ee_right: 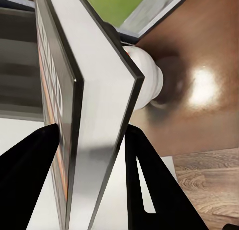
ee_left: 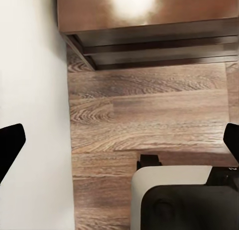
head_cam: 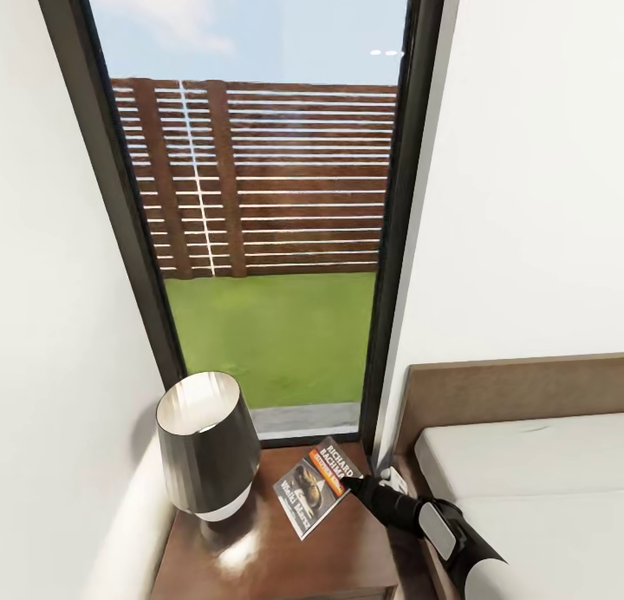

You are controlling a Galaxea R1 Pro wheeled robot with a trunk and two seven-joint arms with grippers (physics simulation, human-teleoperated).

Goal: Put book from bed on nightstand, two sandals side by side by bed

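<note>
Head view: book (head_cam: 314, 485) over the nightstand (head_cam: 286, 561) worktop, right of the lamp (head_cam: 206, 444), clamped at its near-right edge by the right gripper (head_cam: 354, 484). Risk: a tilted release slides it off or bumps the lamp.

Left wrist view: left fingers (ee_left: 10, 146) apart over floor (ee_left: 149, 115).

Right wrist view: book edge-on between clamped fingers (ee_right: 149, 185).

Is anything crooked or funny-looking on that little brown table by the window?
The small dark hardcover book with the orange band sits tilted above the glossy brown nightstand, pinched by the right gripper, not lying flat. The dark lamp stands upright.
</note>
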